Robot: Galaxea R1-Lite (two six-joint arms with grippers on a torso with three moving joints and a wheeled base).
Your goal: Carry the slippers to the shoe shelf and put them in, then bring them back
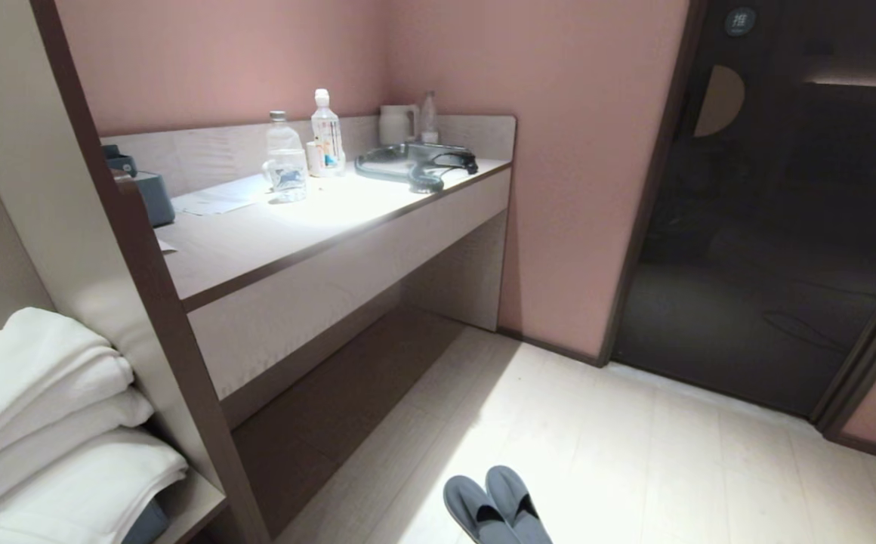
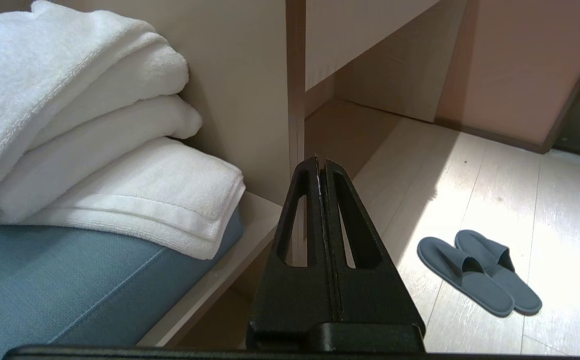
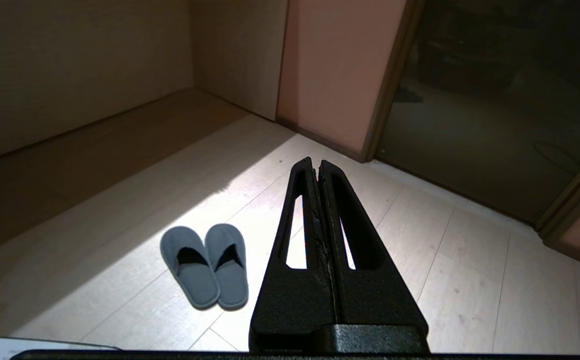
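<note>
The slippers [image 1: 497, 508], a grey-blue closed-toe pair, lie side by side on the pale floor in a patch of light at the head view's bottom edge. In the left wrist view the slippers [image 2: 477, 275] lie off to one side of my left gripper [image 2: 320, 162], which is shut and empty. The right wrist view shows the slippers [image 3: 205, 265] on the floor well below and beside my right gripper [image 3: 316, 164], also shut on nothing. Neither gripper touches them, and neither arm shows in the head view. The shoe shelf is out of view.
Folded white towels [image 1: 45, 423] sit on a blue-cushioned bench [image 2: 70, 285] at the left. A pale desk counter [image 1: 317, 227] carries bottles [image 1: 285, 159], a kettle and a hairdryer, with a tall recess beneath. A dark glass door [image 1: 770, 227] stands to the right.
</note>
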